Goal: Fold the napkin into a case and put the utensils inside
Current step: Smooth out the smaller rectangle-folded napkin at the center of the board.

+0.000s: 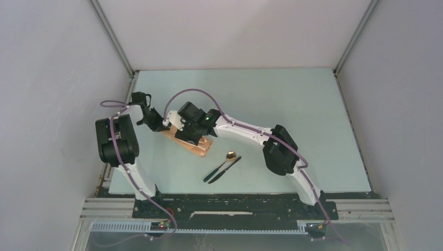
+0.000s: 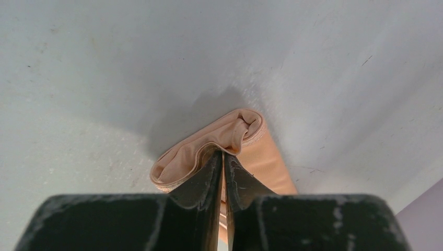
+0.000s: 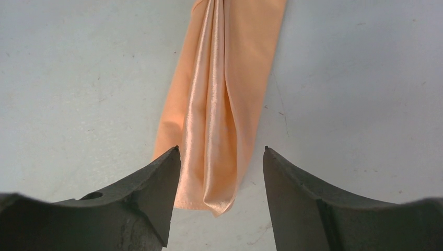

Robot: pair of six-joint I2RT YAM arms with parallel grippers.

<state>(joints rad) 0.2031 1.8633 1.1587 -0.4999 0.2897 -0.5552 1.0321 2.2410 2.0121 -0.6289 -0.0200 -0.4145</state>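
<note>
The peach-tan napkin (image 1: 200, 148) lies folded into a narrow strip left of the table's middle. I cannot tell whether it forms a case. My left gripper (image 1: 158, 125) is at the strip's far-left end. In the left wrist view it (image 2: 223, 155) is shut on a bunched fold of the napkin (image 2: 194, 151). My right gripper (image 1: 189, 137) hovers over the strip. Its jaws (image 3: 221, 149) stand open on either side of the napkin's (image 3: 224, 94) near end, not pinching it. The utensils lie side by side just right of the napkin: a gold-bowled spoon (image 1: 230, 155) and a dark knife (image 1: 225, 170).
Grey walls close in the pale table (image 1: 292, 99) on the left, back and right. The right arm's elbow (image 1: 279, 149) hangs over the table to the right of the utensils. The arm bases sit on the black rail (image 1: 235, 206) along the near edge.
</note>
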